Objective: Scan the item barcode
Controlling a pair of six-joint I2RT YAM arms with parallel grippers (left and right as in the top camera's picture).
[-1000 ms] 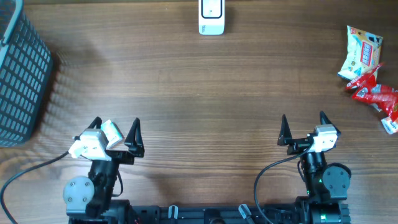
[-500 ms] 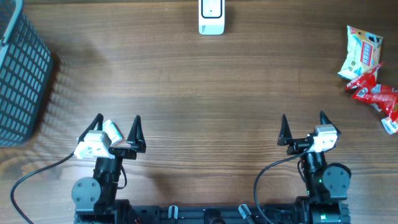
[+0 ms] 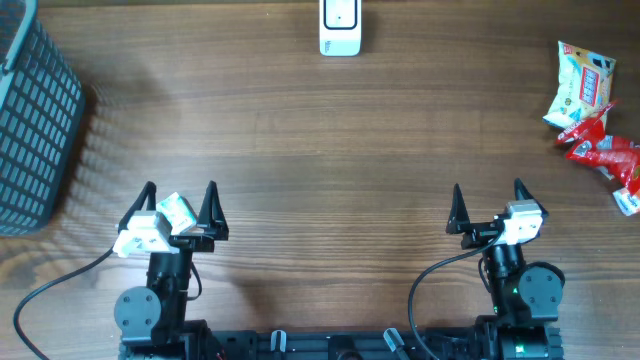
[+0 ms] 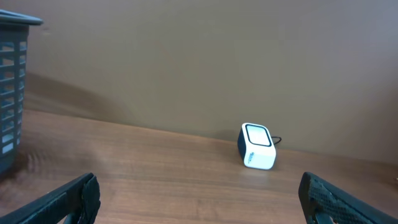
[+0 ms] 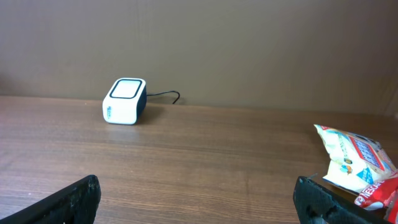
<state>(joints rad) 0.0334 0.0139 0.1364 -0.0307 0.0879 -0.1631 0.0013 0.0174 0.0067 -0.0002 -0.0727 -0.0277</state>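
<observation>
Left tool [image 3: 180, 190] has shifted toward the basket [image 3: 40, 110] (contents hidden).

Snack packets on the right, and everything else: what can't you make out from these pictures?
- Barcode on the pale snack packet: not visible. The print is too small from overhead, and the packet is cut by the right edge in the right wrist view.
- Red packet: runs off the overhead's right edge.
- Basket: cut by the left edge in overhead and left wrist views; contents unseen.
- Scanner: top cut by the overhead's upper edge.

Basket [image 3: 40, 120] and red packet [image 3: 605, 155] partly beyond edges
</observation>
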